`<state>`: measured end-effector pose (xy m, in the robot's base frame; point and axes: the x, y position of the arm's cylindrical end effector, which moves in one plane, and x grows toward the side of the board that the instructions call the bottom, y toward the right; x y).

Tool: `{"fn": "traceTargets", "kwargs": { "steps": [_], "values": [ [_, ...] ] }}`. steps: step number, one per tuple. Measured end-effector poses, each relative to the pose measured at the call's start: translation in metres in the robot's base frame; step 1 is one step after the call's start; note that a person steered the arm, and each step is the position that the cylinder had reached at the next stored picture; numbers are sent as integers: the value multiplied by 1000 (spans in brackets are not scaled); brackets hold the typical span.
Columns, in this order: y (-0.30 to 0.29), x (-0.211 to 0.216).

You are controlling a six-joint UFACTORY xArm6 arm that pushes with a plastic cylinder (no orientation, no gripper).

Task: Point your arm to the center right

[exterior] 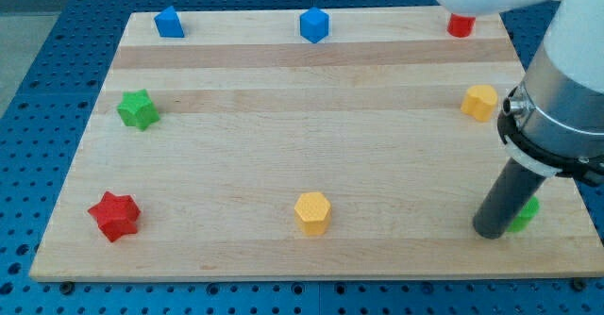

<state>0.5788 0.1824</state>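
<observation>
My tip (490, 231) rests on the wooden board (311, 145) near its bottom right corner. It stands right against a green block (526, 213), which the rod mostly hides. A yellow block (479, 102) lies above it near the right edge. A yellow hexagonal block (312, 212) sits at bottom centre, to the tip's left. A red block (460, 25) is at the top right, partly under the arm.
A blue block (169, 22) sits at the top left and a blue cube (314, 24) at the top centre. A green star block (138, 108) is at the left and a red star block (114, 215) at the bottom left. The arm's body (557, 98) covers the right edge.
</observation>
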Motion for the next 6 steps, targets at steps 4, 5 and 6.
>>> {"fn": "traceTargets", "kwargs": {
  "steps": [4, 5, 6],
  "values": [
    [-24, -58],
    [-9, -95],
    [46, -116]
  ]
}}
